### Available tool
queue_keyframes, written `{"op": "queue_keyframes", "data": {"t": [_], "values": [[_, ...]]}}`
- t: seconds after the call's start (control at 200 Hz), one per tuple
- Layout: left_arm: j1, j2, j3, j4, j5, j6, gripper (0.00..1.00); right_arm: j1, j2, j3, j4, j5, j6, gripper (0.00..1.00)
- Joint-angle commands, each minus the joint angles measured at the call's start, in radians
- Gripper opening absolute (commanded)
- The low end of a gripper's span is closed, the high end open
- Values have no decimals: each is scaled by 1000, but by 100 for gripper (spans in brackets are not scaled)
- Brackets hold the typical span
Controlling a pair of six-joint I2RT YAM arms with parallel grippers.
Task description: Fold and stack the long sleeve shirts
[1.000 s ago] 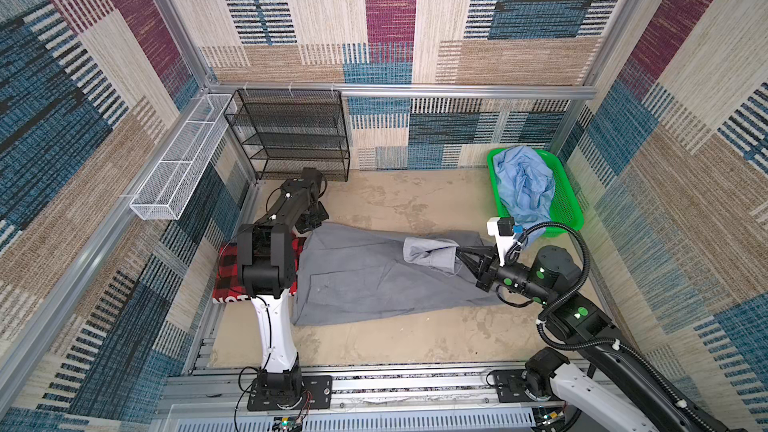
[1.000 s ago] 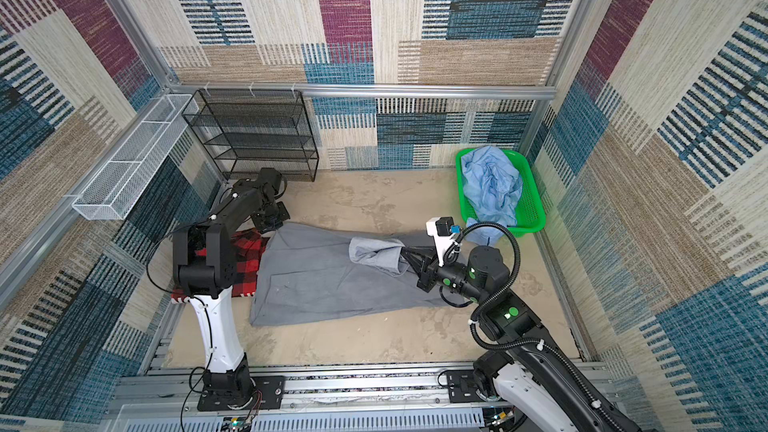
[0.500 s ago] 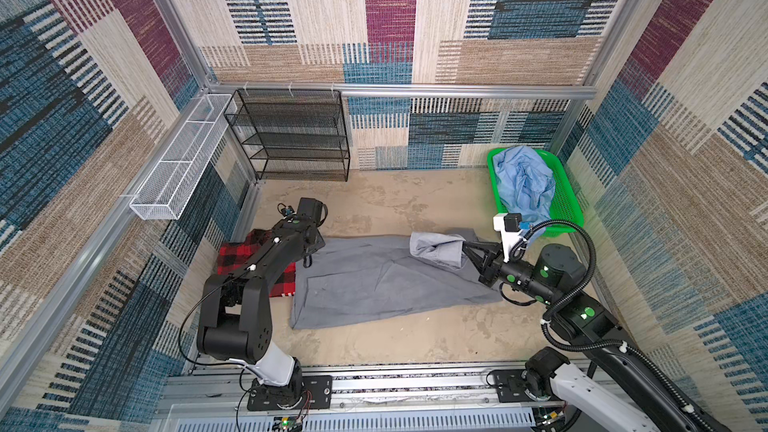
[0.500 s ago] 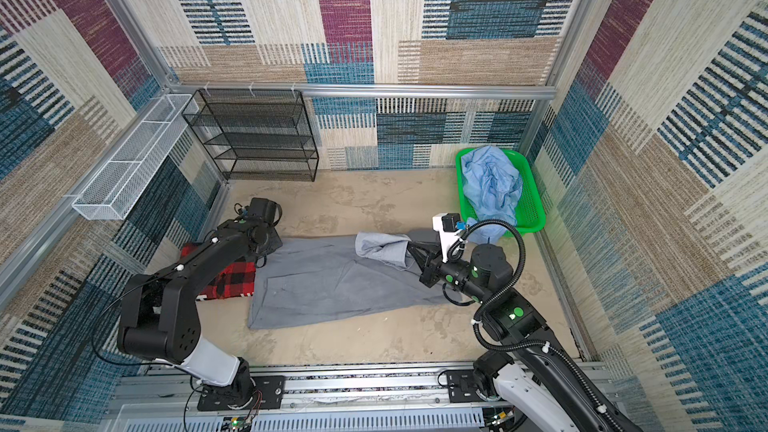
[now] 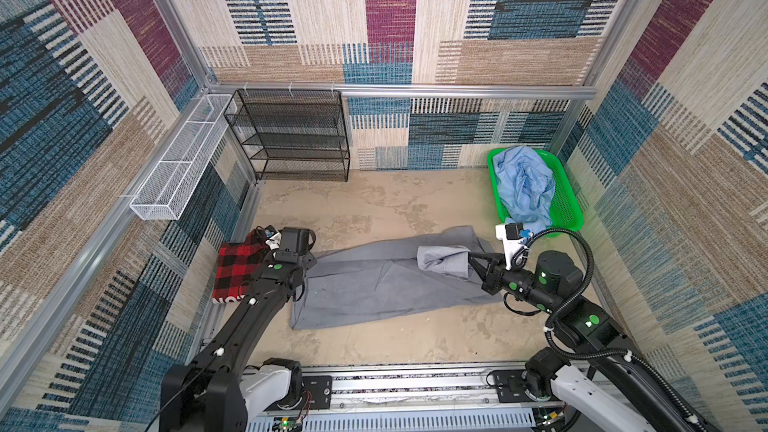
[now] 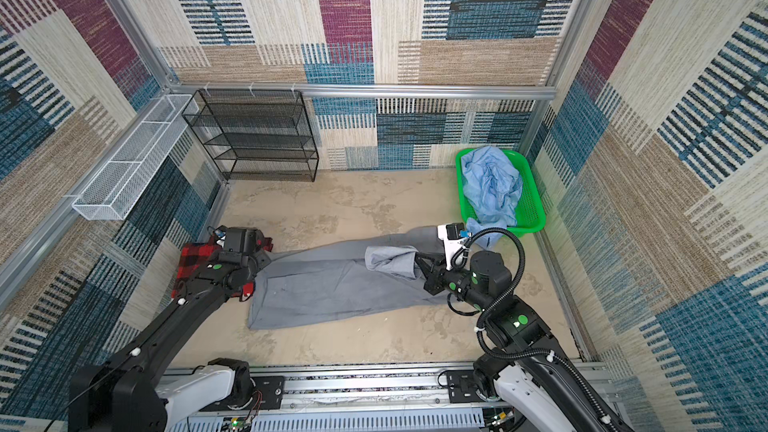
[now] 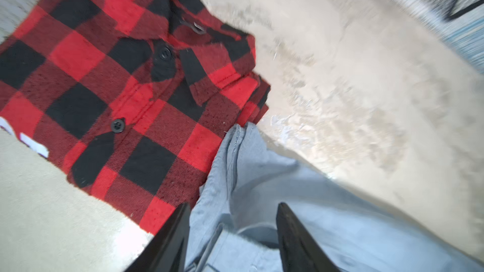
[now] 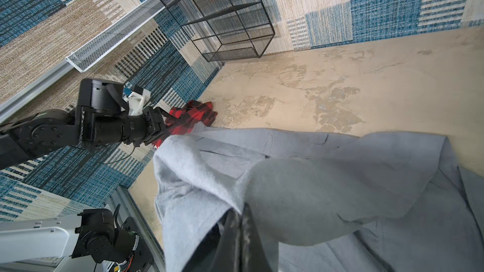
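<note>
Three shirts show in both top views. The grey shirt (image 5: 374,284) lies spread across the middle of the floor (image 5: 374,209), its 3 o'clock end lifted and folded back. The right gripper (image 5: 471,261) is clenched on that lifted fold, and the cloth drapes over its fingers (image 8: 237,221). A folded plaid shirt (image 5: 235,268) touches the grey shirt's 9 o'clock end. The left gripper (image 7: 233,206) hangs released over that end, grey cloth showing between its parted jaws. At 2 o'clock, the blue shirt (image 5: 525,189) sits crumpled in a basket (image 5: 567,209).
</note>
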Motion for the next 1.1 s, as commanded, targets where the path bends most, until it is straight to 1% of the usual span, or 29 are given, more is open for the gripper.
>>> {"op": "queue_keyframes", "data": {"t": [0.0, 0.05, 0.09, 0.12, 0.185, 0.29, 0.421, 0.466, 0.556, 0.621, 0.671, 0.746, 0.841, 0.901, 0.977, 1.037, 1.097], "values": [[0, -87, -32, -28, -20, -47, 61, 0, -8, -2, -34, -23, 27, 0], [0, -116, -49, -28, -12, -52, 62, 0, -9, 1, -50, -20, 33, 0], [0, -124, -55, -25, -4, -51, 66, 0, -11, 3, -60, -20, 36, 0], [0, -120, -57, -20, 8, -44, 68, 1, -9, 9, -70, -27, 39, 0], [0, -86, -46, -28, 27, -39, 69, 1, -6, 26, -100, -26, 47, 0], [-1, 32, 3, -41, 91, -11, 70, 1, 39, 67, -175, -13, 44, 0], [0, 186, 82, -73, 178, 20, 71, 0, 104, 114, -277, 75, 28, 0], [0, 234, 104, -83, 201, 31, 71, 0, 108, 118, -285, 62, 27, 0], [0, 323, 117, -87, 246, 46, 71, 0, 131, 94, -286, -33, 46, 0], [0, 374, 116, -87, 265, 48, 71, 1, 143, 64, -288, -48, 65, 0], [0, 400, 114, -89, 275, 43, 71, 0, 145, 49, -300, -27, 86, 0], [0, 412, 94, -75, 292, 42, 71, 0, 129, 49, -320, 9, 124, 0], [0, 399, 58, -53, 309, 42, 70, 0, 125, 66, -342, -57, 155, 0], [0, 387, 49, -59, 311, 41, 70, 0, 117, 70, -375, -57, 187, 0], [0, 367, 47, -80, 309, 46, 70, 1, 100, 78, -438, -49, 223, 0], [0, 349, 43, -95, 304, 52, 70, 0, 85, 116, -503, -21, 246, 0], [0, 330, 41, -117, 298, 53, 70, 0, 91, 171, -565, -28, 238, 0]]}}
